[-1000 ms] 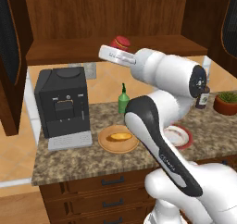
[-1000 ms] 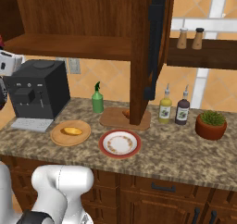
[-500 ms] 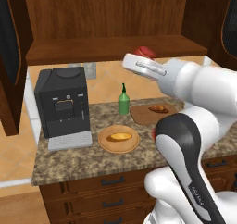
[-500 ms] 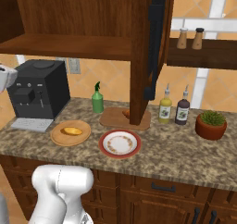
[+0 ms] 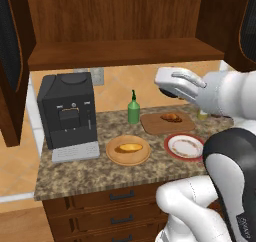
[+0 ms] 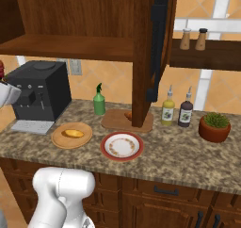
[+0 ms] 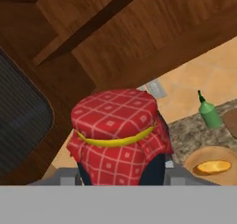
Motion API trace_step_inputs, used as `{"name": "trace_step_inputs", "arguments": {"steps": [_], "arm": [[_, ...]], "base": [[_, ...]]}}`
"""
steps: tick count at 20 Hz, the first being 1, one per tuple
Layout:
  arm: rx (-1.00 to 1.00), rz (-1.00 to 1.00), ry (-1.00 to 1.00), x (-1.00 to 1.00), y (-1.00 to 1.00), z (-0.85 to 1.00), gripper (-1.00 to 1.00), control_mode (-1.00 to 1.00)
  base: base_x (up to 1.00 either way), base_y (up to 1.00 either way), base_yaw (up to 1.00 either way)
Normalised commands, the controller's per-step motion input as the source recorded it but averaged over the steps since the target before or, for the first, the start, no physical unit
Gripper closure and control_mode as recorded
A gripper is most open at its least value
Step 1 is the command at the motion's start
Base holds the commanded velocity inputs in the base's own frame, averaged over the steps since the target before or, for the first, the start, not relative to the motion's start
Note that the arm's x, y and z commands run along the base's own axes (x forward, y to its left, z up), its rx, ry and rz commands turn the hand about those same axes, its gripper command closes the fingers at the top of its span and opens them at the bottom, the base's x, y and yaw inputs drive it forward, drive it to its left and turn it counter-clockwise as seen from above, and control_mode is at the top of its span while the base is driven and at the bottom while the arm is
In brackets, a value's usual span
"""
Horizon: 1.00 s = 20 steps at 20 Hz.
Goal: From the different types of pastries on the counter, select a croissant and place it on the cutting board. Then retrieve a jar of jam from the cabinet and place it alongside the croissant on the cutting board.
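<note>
My gripper [image 5: 168,87] is shut on the jar of jam [image 7: 118,126], a dark jar with a red checked cloth lid and a yellow band. It hangs in the air below the cabinet [image 5: 125,52] shelf, in front of the counter, not yet above the cutting board [image 5: 156,125]. On that board lies the dark croissant [image 5: 171,117], free of the gripper. The golden-yellow bun [image 5: 129,148] rests on the round wooden plate [image 5: 114,156]. In the right base view the cutting board [image 6: 115,122] is partly behind a cabinet door [image 6: 148,52].
A green squeeze bottle [image 5: 133,111] stands just left of the board. The red-rimmed white plate [image 5: 185,146] sits in front of it. A black coffee machine [image 5: 67,111] occupies the counter's [image 5: 75,173] left end. Two sauce bottles [image 6: 168,110] and a potted plant [image 6: 215,126] stand to the right.
The arm has carried the jar off the cabinet shelf, rightward and downward, to a spot still short of the board. The croissant, bun and plates have not moved.
</note>
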Motion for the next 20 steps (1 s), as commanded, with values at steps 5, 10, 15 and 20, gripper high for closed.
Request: {"name": "trace_step_inputs", "arguments": {"steps": [5, 10, 15, 20], "arm": [[-0.03, -0.05, 0.13, -0.51, -0.43, -0.28, 1.00, -1.00], [-0.16, 0.00, 0.34, 0.82, -0.01, -0.50, 1.00, -1.00], [-0.29, -0.07, 0.18, 0.96, -0.01, -0.48, 1.00, -1.00], [-0.36, -0.08, 0.00, 0.73, 0.00, -0.67, 1.00, -1.00]], "base": [[0.00, 0.00, 0.00], [0.00, 0.00, 0.00], [0.00, 0.00, 0.00], [0.00, 0.00, 0.00]]}}
